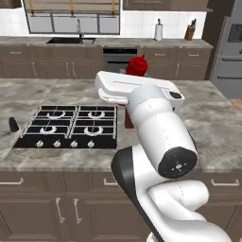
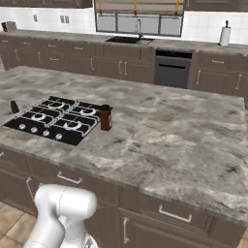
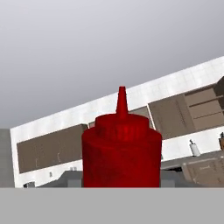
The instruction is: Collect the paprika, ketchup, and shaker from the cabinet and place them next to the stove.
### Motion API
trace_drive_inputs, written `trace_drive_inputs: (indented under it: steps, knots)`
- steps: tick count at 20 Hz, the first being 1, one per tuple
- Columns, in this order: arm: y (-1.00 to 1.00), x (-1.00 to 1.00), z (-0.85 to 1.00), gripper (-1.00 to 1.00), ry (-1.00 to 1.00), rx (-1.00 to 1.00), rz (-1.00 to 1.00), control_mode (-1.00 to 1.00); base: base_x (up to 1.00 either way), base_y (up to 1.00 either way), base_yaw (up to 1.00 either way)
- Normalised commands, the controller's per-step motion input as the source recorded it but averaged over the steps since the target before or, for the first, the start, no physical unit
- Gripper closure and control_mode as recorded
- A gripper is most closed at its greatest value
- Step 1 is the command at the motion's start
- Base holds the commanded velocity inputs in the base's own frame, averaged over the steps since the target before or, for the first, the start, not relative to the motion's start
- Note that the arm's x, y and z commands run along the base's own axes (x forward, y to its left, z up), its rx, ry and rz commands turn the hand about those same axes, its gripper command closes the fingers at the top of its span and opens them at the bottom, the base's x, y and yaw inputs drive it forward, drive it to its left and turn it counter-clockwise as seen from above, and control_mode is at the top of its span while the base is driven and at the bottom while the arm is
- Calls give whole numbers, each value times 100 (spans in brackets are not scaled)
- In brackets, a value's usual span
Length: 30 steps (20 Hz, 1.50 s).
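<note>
1. Presently the ketchup (image 3: 121, 153) sits close before the hand camera, upright in that view, red nozzle uppermost, its lower body cut off at the bottom edge. In the left base view its red top (image 1: 137, 65) rises just behind the white arm (image 1: 156, 123), above the bench (image 1: 212, 123).
2. Fingers: hidden behind the arm and bottle; they stand wide apart, and the bottle's position directly in front of the hand is consistent with a grip on the ketchup. Contact itself is not visible.
3. The paprika (image 2: 105, 117) stands upright on the bench (image 2: 184, 140), just beside the right edge of the stove (image 2: 58, 121). In the left base view a small part of it (image 1: 128, 120) shows beside the stove, largely covered by the arm.
4. The shaker (image 1: 13, 124) stands upright on the bench just off the left edge of the stove (image 1: 71, 125); it also appears in the right base view (image 2: 14, 106), on the far side of the cooktop from the paprika.
5. The stove lies flat in the bench, four burners under grates, silver knobs along its front edge.
6. Behind the bench: a wall run with a sink (image 1: 71, 40), a built-in oven (image 1: 119, 57) and a paper towel roll (image 1: 159, 31).
</note>
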Motion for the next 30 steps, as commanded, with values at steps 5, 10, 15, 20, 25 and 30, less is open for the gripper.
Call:
trace_drive_inputs:
  steps: [5, 10, 15, 20, 25, 30]
  knots:
    - [0, 0, 0, 100, 0, 0, 0, 100, 19, 84, -46]
    - [0, 23, -5, 100, 0, 0, -4, -100, 20, 32, -22]
    - [-50, 64, -28, 100, 6, 4, 6, -100, 0, 0, 0]
    - [-89, 28, -47, 100, -11, 5, 35, -100, 0, 0, 0]
    - [-72, 17, -58, 100, -8, 0, 47, -100, 0, 0, 0]
    - [-39, 14, -55, 100, -5, -9, 46, -100, 0, 0, 0]
